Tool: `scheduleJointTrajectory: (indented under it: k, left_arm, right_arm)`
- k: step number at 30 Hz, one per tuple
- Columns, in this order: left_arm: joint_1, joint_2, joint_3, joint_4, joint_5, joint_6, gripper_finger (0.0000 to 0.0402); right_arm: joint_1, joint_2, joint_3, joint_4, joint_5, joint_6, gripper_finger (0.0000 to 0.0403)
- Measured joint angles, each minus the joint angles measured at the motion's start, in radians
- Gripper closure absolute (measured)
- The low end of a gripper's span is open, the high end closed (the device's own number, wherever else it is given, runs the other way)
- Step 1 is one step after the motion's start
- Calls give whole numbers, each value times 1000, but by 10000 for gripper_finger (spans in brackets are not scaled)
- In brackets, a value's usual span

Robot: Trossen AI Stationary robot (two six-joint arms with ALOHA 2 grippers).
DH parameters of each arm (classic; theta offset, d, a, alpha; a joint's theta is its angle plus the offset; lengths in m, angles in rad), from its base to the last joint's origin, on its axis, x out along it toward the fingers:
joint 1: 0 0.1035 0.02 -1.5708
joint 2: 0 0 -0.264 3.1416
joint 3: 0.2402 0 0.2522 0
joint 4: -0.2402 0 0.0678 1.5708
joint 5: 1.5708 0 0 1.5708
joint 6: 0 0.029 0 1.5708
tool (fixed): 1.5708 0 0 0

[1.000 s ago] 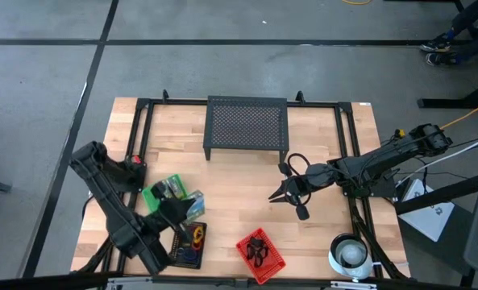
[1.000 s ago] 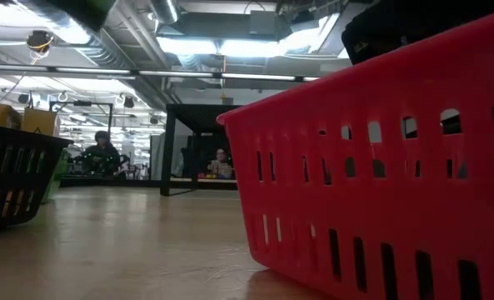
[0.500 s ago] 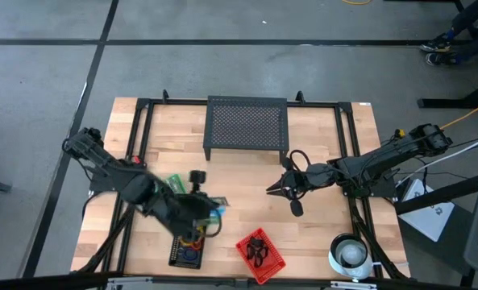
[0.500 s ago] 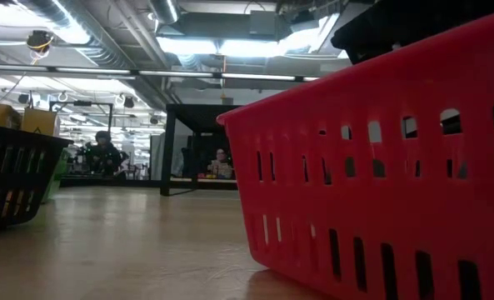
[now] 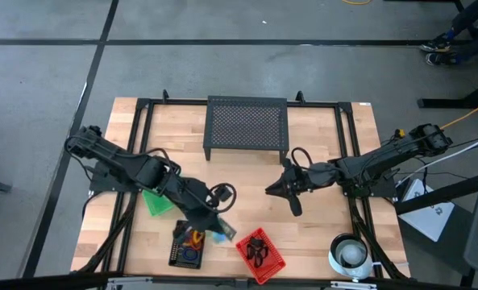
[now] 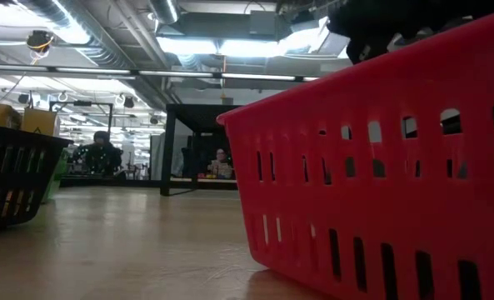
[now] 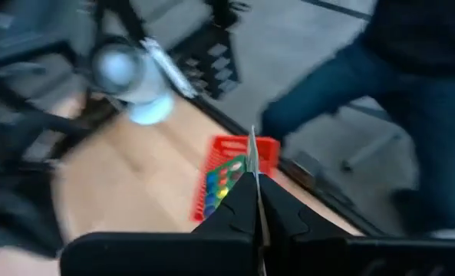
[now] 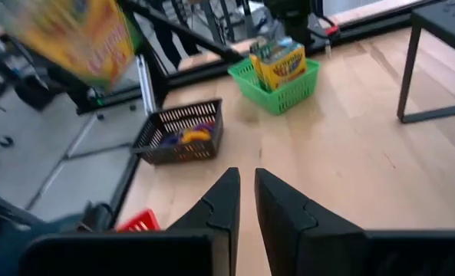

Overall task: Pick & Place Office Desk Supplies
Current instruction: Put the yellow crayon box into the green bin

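Observation:
My left gripper [image 5: 215, 227] hangs over the table's near side, between the black basket [image 5: 185, 250] and the red basket [image 5: 262, 256], shut on a yellow-and-green crayon box [image 5: 222, 234]. The right wrist view shows that box as a blur [image 8: 81, 34]. Another crayon box [image 8: 281, 63] stands in the green basket [image 8: 282, 96]. Orange and purple rings [image 5: 192, 240] lie in the black basket, and black clips [image 5: 257, 251] in the red one. My right gripper [image 5: 272, 191] is slightly open, holds nothing and hovers right of the table's middle. My left gripper pinches the crayon box between its two fingers. In the left wrist view the box shows edge-on, with its thin edge [image 7: 252, 157] sticking out past the fingertips [image 7: 242, 201]. The box is lifted clear of the table, above the gap between the black and red baskets.
The black mesh stand [image 5: 247, 129] sits at the far middle, and the white roll [image 5: 351, 254] at the near right corner. A person in blue trousers [image 7: 396, 100] stands beyond the near edge. Bare wood lies between the stand and the baskets.
My left arm has swung from the near left corner out over the green basket, then toward the right and near edge. It carries the crayon box, now past the black basket and close to the red one. My right gripper has drifted slightly toward the far side.

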Motion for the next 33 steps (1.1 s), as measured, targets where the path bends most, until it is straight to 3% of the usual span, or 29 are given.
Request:
scheduleJointTrajectory:
  k: [5, 12, 21, 33]
  left_arm:
    - [10, -80, -145, -18, 109, 6, 400]
    - [-38, -366, -439, 163, 197, -14, 400]
    - [-135, -746, -722, 246, 156, -2, 399]
    - [-121, -1163, -1001, 282, 148, 16, 400]
  right_arm:
    - [7, 0, 0, 56, 50, 55, 358]
    - [38, 0, 0, 59, 216, 89, 358]
    - [39, 6, 0, 58, 329, 175, 358]
    - [39, 78, 1, 104, 393, 213, 358]
